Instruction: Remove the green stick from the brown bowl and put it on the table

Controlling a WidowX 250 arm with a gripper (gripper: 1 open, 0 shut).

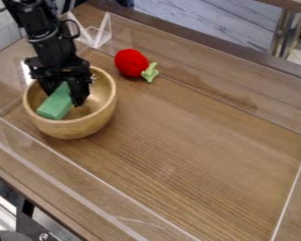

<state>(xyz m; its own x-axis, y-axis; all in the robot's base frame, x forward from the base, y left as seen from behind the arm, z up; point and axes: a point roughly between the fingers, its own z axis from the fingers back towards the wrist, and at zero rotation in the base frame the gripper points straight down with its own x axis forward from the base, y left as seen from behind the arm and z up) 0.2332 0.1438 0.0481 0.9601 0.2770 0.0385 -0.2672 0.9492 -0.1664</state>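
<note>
No legible writing; pincer [60, 87] around green stick [56, 104] in brown bowl [97, 113].

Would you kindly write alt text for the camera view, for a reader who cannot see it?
A black robot gripper reaches straight down into a brown bowl, its fingers around a green stick leaning inside. The bowl sits at the left of a wood-grain table, with a red strawberry toy just beyond it.

Table [203, 141] — brown bowl [97, 118], strawberry toy [131, 63]
</note>
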